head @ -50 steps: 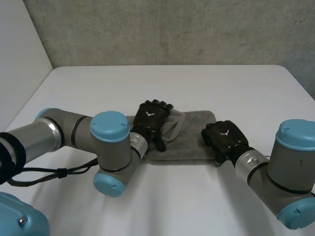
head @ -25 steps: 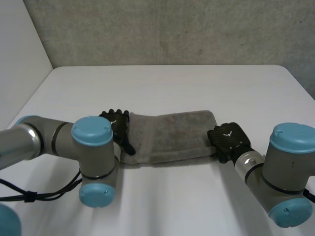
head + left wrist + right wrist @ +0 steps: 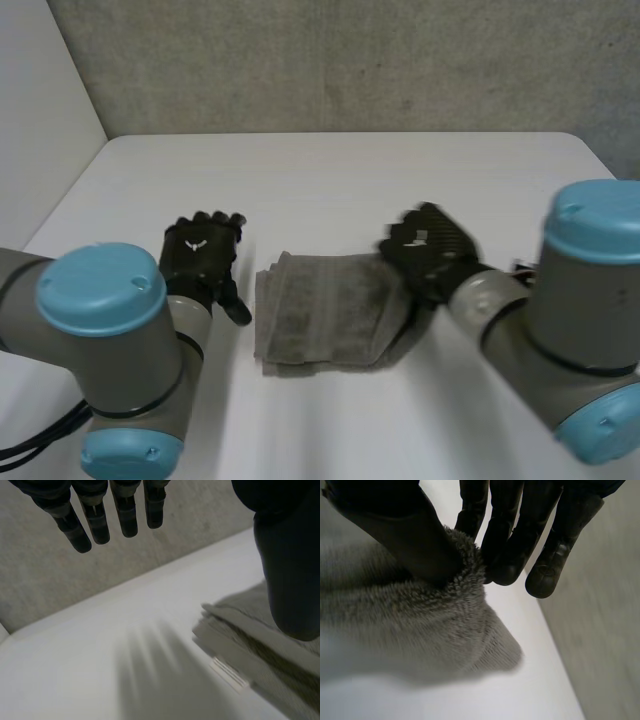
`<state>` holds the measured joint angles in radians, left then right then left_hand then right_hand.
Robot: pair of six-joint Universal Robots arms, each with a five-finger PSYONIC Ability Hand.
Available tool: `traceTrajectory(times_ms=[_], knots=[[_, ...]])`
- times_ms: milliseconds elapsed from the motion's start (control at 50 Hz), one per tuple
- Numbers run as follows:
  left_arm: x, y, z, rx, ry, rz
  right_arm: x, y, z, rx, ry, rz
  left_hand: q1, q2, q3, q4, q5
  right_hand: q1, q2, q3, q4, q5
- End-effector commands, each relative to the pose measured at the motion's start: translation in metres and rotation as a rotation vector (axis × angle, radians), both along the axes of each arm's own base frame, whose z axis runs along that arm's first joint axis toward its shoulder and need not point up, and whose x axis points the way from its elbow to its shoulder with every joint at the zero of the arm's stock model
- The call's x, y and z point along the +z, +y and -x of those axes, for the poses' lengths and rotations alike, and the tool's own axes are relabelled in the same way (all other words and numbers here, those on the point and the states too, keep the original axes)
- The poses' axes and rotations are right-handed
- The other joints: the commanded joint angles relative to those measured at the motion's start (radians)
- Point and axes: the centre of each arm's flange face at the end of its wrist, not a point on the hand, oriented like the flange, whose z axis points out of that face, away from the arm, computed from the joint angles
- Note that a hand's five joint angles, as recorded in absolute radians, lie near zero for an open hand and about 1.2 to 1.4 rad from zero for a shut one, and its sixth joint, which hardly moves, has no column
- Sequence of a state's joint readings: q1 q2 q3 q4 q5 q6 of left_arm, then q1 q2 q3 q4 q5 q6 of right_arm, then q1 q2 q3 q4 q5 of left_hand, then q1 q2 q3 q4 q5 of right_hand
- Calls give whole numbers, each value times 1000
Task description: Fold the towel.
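Light-blue elbow caps sit nearest me, the left arm [image 3: 100,300] and the right arm [image 3: 590,240] framing the job. Just beyond them the towel [image 3: 320,320] lies on the white table [image 3: 330,170], a grey stack with layered edges on the side facing the left hand. My right hand [image 3: 430,250] pinches the towel's right end between thumb and fingers [image 3: 507,540], with pile bunched at the fingertips. That end is raised off the table above the stack. The left hand [image 3: 200,255] hangs just beside the towel's left edge, apart from it, fingers straight and spread, holding nothing.

I judge the step in hand to be carrying the right end over to the left edge. To do it well I'd travel low and level so the flap lays flat rather than rolling. I'd aim the pinched end square onto the left edge and release only once cloth rests on cloth. The left hand could press the stack if it creeps. Farther off, bare table runs to the concrete wall [image 3: 350,60].
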<state>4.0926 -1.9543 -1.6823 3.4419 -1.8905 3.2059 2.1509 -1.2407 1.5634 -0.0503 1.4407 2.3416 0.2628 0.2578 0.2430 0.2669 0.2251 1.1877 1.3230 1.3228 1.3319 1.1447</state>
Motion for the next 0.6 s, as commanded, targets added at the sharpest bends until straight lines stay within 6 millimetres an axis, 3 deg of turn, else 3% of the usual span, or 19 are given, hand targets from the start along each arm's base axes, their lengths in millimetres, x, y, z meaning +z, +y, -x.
traceTrajectory(times_ms=[20,80,100,120,160,180,200,220,240,280,420,560,600], knots=[[27,-18,-19,78,47,67,-31,70,-77,358,5,-49,-79,-74,-59,-83,-215,209,73,73,64,77],[30,-22,-23,94,55,76,-49,79,-91,404,17,-83,-79,-74,-59,-83,-215,209,73,73,64,77],[29,-23,-24,97,59,74,-56,79,-92,408,18,-89,-79,-74,-59,-83,-215,-81,-216,-216,-225,-213],[29,-23,-24,98,59,74,-56,79,-92,408,18,-89,-79,-74,-59,-83,-215,-84,-219,-219,-228,-215],[28,-22,-24,96,64,68,-58,78,-92,393,3,-86,-79,-74,-59,-83,-215,-771,-906,-906,-915,-903],[28,-22,-24,96,64,68,-58,78,-92,393,2,-86,-79,-74,-59,-83,-215,-774,-909,-909,-918,-905],[28,-22,-24,96,70,66,-53,73,-91,367,-38,-85,-79,-74,-59,-83,-215,-1013,-1148,-1148,-1157,-1145],[27,-21,-23,96,77,61,-39,63,-86,319,-105,-90,-79,-74,-59,-83,-215,-1013,-1148,-1148,-1157,-1145],[27,-21,-23,96,77,61,-39,63,-86,318,-106,-90,-79,-74,-59,-83,-215,-1013,-1148,-1148,-1157,-1145],[27,-20,-21,86,93,58,-13,36,-64,190,-254,-147,-79,-74,-59,-83,-215,-1013,-1148,-1148,-1157,-1145],[24,-9,-5,-22,109,38,9,2,-25,-6,-520,-339,-70,-65,-50,-74,-207,-1013,-1148,-1148,-1157,-1145],[3,9,19,-186,113,-41,0,-14,-8,-83,-599,-447,-64,-59,-44,-68,-201,-1013,-1148,-1148,-1157,-1145],[-13,13,26,-220,86,-79,-27,-20,-9,-95,-564,-513,-58,-53,-38,-62,-195,-1013,-1148,-1148,-1157,-1145]])
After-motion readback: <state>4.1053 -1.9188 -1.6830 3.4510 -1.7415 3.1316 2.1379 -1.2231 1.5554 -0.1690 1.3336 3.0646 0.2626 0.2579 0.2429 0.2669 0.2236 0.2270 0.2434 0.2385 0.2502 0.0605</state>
